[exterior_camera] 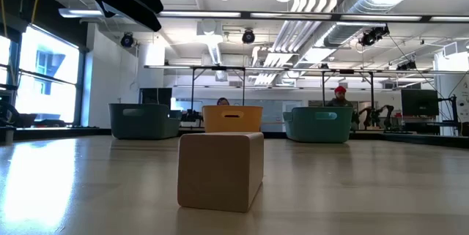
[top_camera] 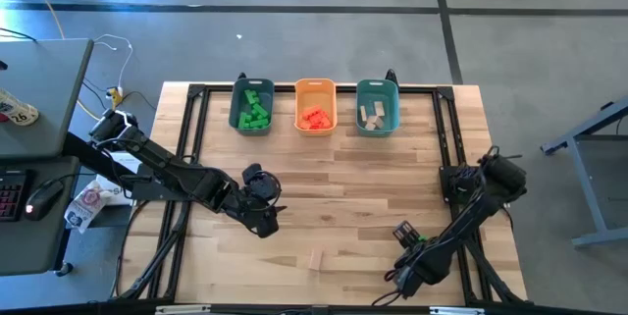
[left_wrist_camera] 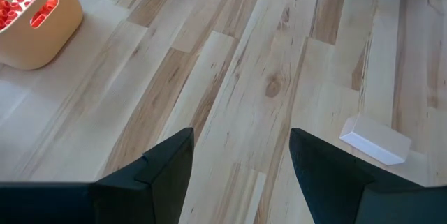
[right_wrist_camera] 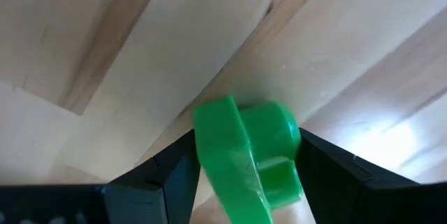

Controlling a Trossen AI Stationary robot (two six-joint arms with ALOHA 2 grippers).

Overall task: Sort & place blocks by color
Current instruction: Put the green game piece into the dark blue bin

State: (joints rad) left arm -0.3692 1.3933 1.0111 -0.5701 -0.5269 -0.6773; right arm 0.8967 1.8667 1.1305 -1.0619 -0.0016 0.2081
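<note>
Your right hand, lower right of the bench, is open around a green block; your left hand hovers released at centre-left.

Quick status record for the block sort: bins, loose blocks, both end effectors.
bins: teal bin with green blocks; orange bin with red-orange blocks; teal bin with tan blocks
loose on table: one tan block, near the front edge, centre
left end effector: open, empty, above bare table left of centre
right end effector: front right corner, fingers around a green block
</note>
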